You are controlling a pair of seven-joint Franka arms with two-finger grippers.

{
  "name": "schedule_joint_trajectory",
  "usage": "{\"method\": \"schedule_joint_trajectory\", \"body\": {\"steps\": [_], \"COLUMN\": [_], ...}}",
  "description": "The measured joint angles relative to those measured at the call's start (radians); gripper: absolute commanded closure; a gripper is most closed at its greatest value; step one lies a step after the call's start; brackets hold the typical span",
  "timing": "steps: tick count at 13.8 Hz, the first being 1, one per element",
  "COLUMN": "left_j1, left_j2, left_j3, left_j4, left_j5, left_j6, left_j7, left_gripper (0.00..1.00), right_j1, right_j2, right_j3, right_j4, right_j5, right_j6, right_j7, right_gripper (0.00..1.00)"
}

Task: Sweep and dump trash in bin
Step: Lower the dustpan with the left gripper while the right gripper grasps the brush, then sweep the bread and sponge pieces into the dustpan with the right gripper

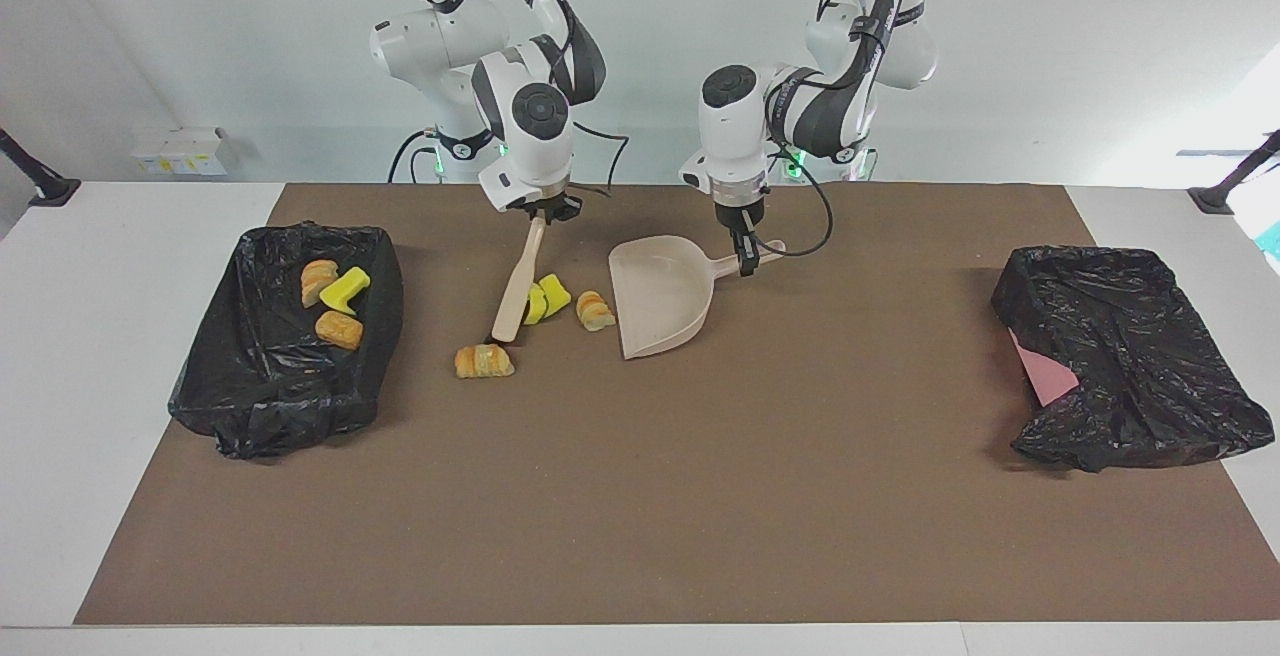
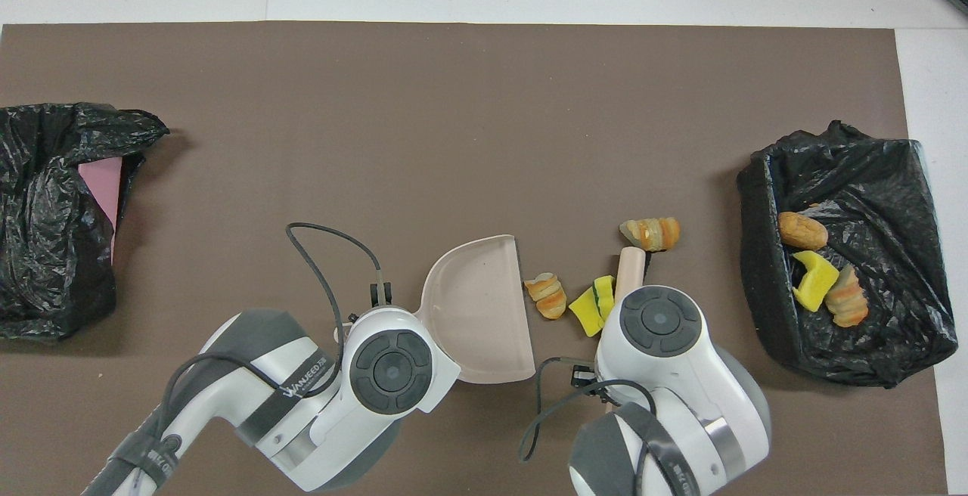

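Note:
My right gripper [image 1: 540, 214] is shut on a wooden brush [image 1: 515, 286] that slants down to the mat. Two yellow sponge scraps of trash [image 1: 545, 298] lie against the brush, on the side toward the dustpan. A striped pastry [image 1: 595, 311] sits between them and the mouth of the beige dustpan [image 1: 660, 296]. A croissant [image 1: 483, 361] lies by the brush's tip, farther from the robots. My left gripper [image 1: 746, 261] is shut on the dustpan's handle. The black-lined bin [image 1: 250, 246] at the right arm's end holds three scraps [image 1: 338, 329]. From overhead, both wrists hide the grippers.
A second black bag [image 1: 1130, 356] with a pink sheet [image 1: 1040, 381] showing at its edge lies at the left arm's end of the brown mat [image 1: 640, 496]. In the overhead view the left arm's cable [image 2: 325, 254] loops beside the dustpan [image 2: 476, 307].

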Motion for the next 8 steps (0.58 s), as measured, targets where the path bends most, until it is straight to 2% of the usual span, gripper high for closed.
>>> {"method": "schedule_joint_trajectory", "body": {"steps": [8], "left_j1": [-0.020], "left_j2": [0.001], "left_j3": [-0.002], "left_j4": [-0.001], "left_j5": [-0.001], "left_j6": [0.009], "left_j7": [-0.051], "left_gripper": [1.00], "right_j1": [0.138], "right_j2": [0.076], "right_j3": [0.003], "right_j4": [0.095], "right_j5": [0.104], "right_j6": [0.027], "right_j7": [0.009], "right_gripper": [1.00]}}
